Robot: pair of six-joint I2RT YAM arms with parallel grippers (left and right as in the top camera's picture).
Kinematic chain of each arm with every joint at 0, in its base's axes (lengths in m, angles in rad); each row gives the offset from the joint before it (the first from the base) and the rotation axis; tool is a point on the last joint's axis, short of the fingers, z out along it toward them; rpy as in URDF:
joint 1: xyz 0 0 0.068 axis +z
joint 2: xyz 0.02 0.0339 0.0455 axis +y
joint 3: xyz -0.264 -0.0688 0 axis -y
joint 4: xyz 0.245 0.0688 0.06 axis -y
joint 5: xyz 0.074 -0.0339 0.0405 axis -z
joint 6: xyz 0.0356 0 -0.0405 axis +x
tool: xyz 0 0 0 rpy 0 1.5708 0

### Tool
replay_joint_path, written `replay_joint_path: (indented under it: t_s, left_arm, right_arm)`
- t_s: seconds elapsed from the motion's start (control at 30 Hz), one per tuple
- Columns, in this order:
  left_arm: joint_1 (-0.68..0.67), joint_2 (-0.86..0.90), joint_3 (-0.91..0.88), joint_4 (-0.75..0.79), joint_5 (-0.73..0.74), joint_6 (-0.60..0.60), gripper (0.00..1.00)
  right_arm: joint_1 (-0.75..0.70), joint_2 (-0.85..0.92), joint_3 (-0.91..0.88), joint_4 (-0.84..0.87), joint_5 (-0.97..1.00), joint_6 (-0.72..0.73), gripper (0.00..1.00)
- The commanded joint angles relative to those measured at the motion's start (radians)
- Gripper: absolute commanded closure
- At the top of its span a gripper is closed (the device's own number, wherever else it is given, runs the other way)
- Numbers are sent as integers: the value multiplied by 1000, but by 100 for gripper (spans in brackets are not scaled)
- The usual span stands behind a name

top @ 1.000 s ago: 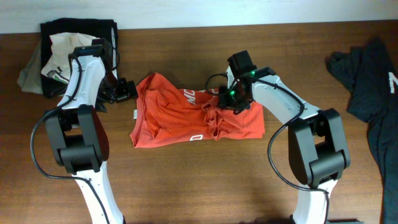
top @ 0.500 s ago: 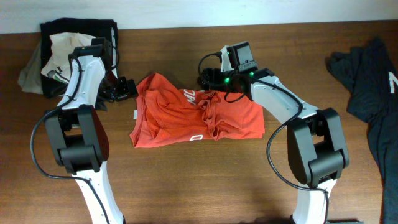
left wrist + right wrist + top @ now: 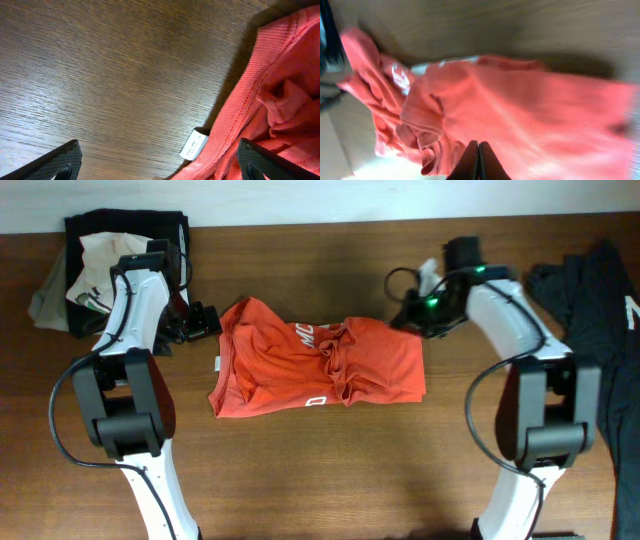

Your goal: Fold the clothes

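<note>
Lying on the brown wood-grain table [image 3: 300,480], a little toward its far edge and between the two arms, the shirt [image 3: 270,375] is soft red-orange cotton. It is roughly rectangular but bunched into wrinkles at its middle, with white letters [image 3: 305,333] partly hidden in the folds. The left claw [image 3: 208,323] is spread wide just beside the shirt's left side. The right claw [image 3: 478,159] is pressed together and pinches nothing, near the shirt's far right corner. I think the fold will go well only if the bunch is first pulled flat, each claw taking one thin edge layer, not the heap. A ribbed seam and a small white label [image 3: 194,146] lie by the left claw.
</note>
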State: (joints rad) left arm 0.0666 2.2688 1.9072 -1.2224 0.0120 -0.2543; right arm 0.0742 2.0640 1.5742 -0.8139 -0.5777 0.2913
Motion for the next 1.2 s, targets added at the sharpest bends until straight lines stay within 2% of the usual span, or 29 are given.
replay_joint_path:
  t_s: [0.0,0.07,0.17,0.27,0.33,0.43,0.47,0.53,0.6,0.63,0.7,0.73,0.77,0.8,0.93,1.03,1.17]
  left_arm:
    - [-3,7,-9,-11,11,-2,1]
    - [-3,7,-9,-25,11,-2,1]
    - [-5,7,-11,-27,10,-2,1]
    - [-5,7,-11,-27,10,-2,1]
    - [-5,7,-11,-27,10,-2,1]
    - [-6,7,-11,-27,10,-2,1]
    - [-6,7,-11,-27,10,-2,1]
    - [-6,7,-11,-27,10,-2,1]
    - [-6,7,-11,-26,10,-2,1]
    - [-6,7,-11,-23,10,-2,1]
    - [-8,7,-11,-16,11,-2,1]
    - [-8,7,-11,-9,11,-2,1]
    - [-8,7,-11,-4,11,-2,1]
    - [-8,7,-11,-1,11,-2,1]
    - [-12,7,-11,2,11,-2,1]
    - [-13,7,-11,-3,11,-2,1]
    - [-13,7,-11,-4,11,-2,1]
  right_arm:
    - [118,-2,-77,97,53,89,94]
    - [169,10,-92,120,143,163,94]
    - [247,43,-93,185,182,190,94]
    - [301,72,-93,300,182,193,94]
    - [349,101,-93,450,182,177,94]
    - [354,82,-46,469,179,132,93]
    - [341,64,-13,430,179,131,90]
    - [300,26,60,299,180,97,76]
    - [239,7,119,158,183,80,51]
    - [210,6,131,104,182,80,46]
    - [150,10,129,-14,183,80,47]
    - [134,15,123,-76,183,79,59]
    - [130,21,110,-120,183,65,65]
    - [136,23,89,-130,183,48,67]
    - [230,24,-69,-63,163,43,66]
    - [346,24,-203,70,164,145,64]
    - [433,18,-224,109,206,171,64]
